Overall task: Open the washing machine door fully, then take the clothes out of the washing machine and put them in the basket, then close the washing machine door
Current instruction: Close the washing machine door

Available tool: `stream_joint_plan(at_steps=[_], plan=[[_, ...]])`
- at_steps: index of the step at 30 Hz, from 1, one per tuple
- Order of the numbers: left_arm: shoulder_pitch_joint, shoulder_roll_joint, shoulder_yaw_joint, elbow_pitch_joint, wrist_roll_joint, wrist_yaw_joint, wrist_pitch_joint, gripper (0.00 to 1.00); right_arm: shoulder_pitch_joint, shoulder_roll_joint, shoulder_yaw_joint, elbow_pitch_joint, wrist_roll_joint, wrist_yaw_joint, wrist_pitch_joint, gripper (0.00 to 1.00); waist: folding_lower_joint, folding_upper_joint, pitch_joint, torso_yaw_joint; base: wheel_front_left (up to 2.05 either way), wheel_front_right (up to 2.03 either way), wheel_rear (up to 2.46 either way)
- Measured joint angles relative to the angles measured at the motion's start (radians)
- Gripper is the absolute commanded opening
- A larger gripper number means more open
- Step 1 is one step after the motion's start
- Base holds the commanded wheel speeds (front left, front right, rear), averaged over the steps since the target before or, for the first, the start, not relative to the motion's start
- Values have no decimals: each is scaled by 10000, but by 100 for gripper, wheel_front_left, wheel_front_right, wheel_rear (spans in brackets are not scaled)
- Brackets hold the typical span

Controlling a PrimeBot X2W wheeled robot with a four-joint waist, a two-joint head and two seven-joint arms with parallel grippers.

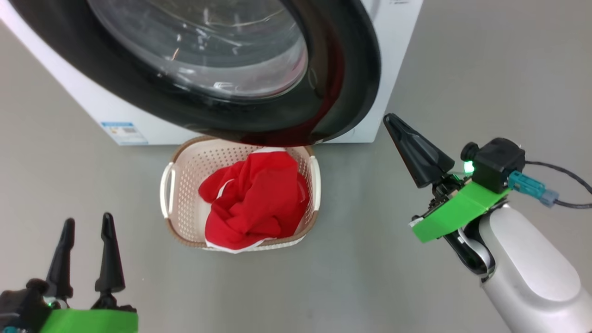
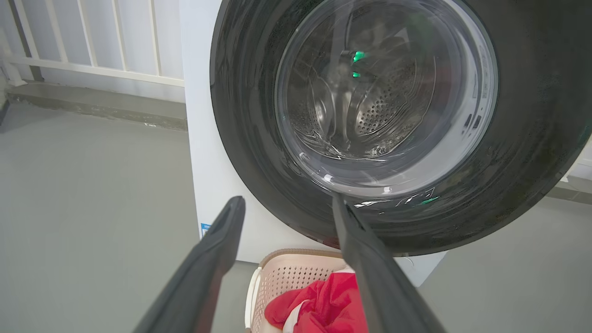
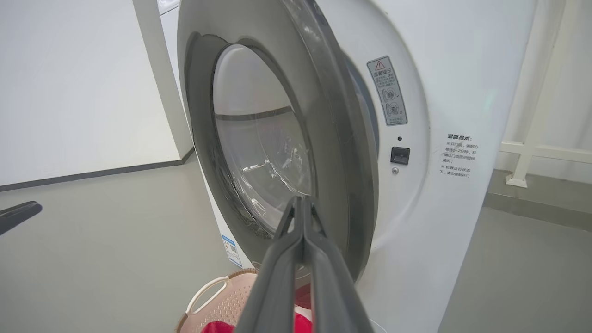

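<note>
Red clothes lie bunched inside the basket, which stands on the grey floor just in front of the washing machine. In the head view the basket's far rim is tucked under the lower edge of the washing machine door, and a strip of white trim drapes over its near rim.

The glossy black door stands ajar. The right wrist view shows a gap between the door's free edge and the white front panel, with the latch socket uncovered. Seen through the glass in the left wrist view, the steel drum looks empty, so closing the door seems to be the only step left.

The left gripper is high over the floor on the robot's left of the basket, well apart from it. Its fingers are spread and hold nothing. The right gripper is raised on the robot's right of the door, its fingers pressed together into one point with nothing between them. It aims toward the door's free edge without touching it.

Possible trouble: the narrow tip could skid off the slick, curved door face. A weak push might leave the latch uncaught. A tip placed too close to the free edge could be pinched in the closing gap
</note>
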Motion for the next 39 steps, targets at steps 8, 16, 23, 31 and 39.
stream_joint_plan(at_steps=[8,16,23,31,39], plan=[[-394,6,-10,-44,0,-63,0,100,-942,-201,428,430,-15,0,0,0,0,0,533,389,0,0,0],[-681,-29,-73,-56,0,-65,0,100,-1825,-451,696,865,-29,0,0,0,0,0,973,748,0,0,0],[-727,-54,-188,-75,0,-65,0,100,-2278,-639,719,1127,-29,0,0,0,-1,0,1219,954,0,0,0],[-766,-169,-232,-100,-2,-65,-2,100,-2625,-907,612,1191,-12,2,0,0,0,0,1506,1184,0,0,0],[-938,-198,-272,-111,-2,-65,-2,100,-2789,-1041,276,1177,-86,4,-2,0,0,0,1796,1361,0,0,0]])
